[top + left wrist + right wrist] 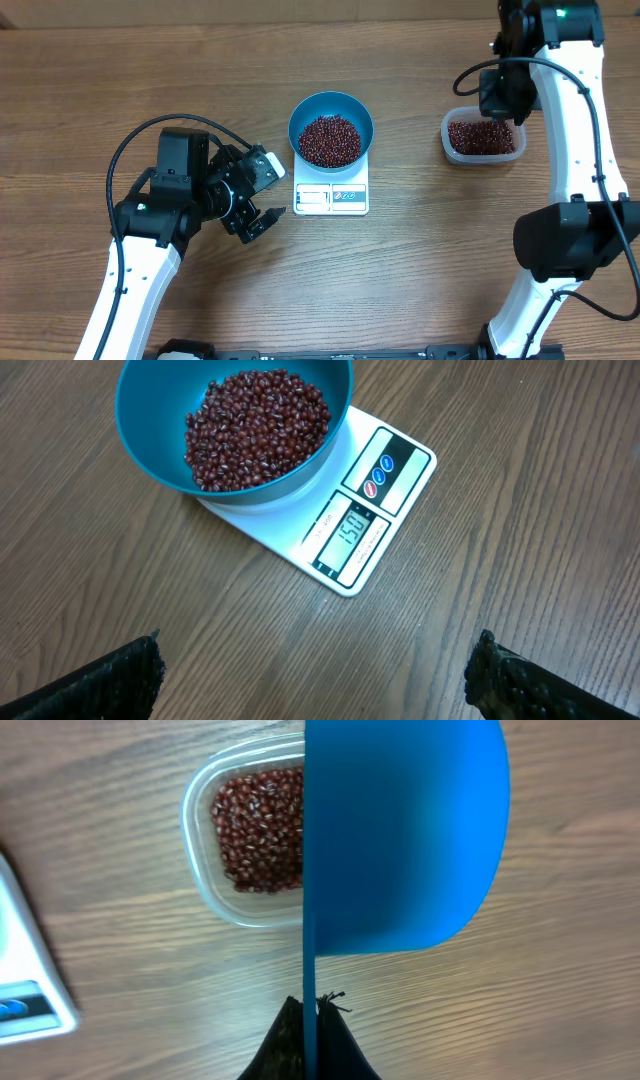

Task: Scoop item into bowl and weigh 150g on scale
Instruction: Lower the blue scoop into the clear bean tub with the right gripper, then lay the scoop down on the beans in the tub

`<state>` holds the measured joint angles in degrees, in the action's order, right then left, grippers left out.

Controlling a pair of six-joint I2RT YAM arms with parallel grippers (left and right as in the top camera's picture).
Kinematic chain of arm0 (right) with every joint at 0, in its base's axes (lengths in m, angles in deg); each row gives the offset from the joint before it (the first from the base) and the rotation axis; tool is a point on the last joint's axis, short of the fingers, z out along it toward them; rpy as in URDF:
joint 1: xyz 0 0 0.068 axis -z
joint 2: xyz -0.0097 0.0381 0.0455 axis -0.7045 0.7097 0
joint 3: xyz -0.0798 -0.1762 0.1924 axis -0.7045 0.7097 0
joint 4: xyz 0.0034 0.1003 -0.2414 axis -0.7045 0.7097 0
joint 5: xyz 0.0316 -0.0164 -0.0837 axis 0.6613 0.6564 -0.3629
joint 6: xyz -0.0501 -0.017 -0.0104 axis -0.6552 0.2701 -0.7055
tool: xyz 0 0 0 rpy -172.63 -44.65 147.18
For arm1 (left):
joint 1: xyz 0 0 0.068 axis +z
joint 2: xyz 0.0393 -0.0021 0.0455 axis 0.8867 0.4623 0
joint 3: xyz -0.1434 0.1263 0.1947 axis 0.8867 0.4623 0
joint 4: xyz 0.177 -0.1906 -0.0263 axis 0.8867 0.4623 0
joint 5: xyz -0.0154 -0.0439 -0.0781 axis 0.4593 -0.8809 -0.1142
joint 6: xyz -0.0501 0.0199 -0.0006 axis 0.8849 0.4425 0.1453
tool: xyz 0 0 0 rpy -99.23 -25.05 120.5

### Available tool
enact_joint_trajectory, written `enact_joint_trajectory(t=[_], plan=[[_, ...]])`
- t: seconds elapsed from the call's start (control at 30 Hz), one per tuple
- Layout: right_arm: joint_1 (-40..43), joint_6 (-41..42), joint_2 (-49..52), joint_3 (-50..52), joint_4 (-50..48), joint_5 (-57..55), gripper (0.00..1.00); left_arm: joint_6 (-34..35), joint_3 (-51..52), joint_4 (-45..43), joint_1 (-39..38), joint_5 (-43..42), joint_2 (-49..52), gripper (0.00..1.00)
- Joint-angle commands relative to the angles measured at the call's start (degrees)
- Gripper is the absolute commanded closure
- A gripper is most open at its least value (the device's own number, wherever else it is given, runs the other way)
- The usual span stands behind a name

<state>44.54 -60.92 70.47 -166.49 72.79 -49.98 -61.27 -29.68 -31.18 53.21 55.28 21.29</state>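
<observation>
The beans (331,140) are heaped in the teal bowl (296,118), which is seated on the white scale (332,198); in the left wrist view the display (350,532) appears to read 150, so the weighing is judged complete or nearly so. More beans are left in the clear tub (447,135), well apart at 3 o'clock of the bowl. The blue scoop (410,830) is clamped by its thin handle in the right gripper (308,1010), whose fingers are closed tight on it, and it is held on edge above the tub with no beans seen in it. The left gripper (315,650) is spread wide and holds nothing, poised over bare table (420,260) at 8 o'clock of the scale. The beans are judged small, hard and free-rolling, easily scattered and better scooped than pinched. The bowl is judged rigid, smooth-walled and slippery, so it is best taken at the rim. It overhangs the scale at 12 o'clock and could be tipped by a sideways knock. Open table is offered at 6 o'clock and between scale and tub.
</observation>
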Motion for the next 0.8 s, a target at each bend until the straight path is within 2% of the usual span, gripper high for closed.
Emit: enact_joint_trajectory(t=[0.0,0.23,0.77], plan=[[1.05,9.99,-1.99,-1.55,-0.07,5.03,0.96,-1.11,0.35,0.02,0.24,-0.09,0.33,0.0],[1.84,17.55,-1.99,-1.55,-0.11,13.29,0.96,-1.11,0.35,0.02,0.24,-0.09,0.35,0.01],[1.9,22.69,-1.97,7.63,-6.38,13.42,0.96,-1.11,0.35,0.02,0.24,-0.09,0.33,0.01]])
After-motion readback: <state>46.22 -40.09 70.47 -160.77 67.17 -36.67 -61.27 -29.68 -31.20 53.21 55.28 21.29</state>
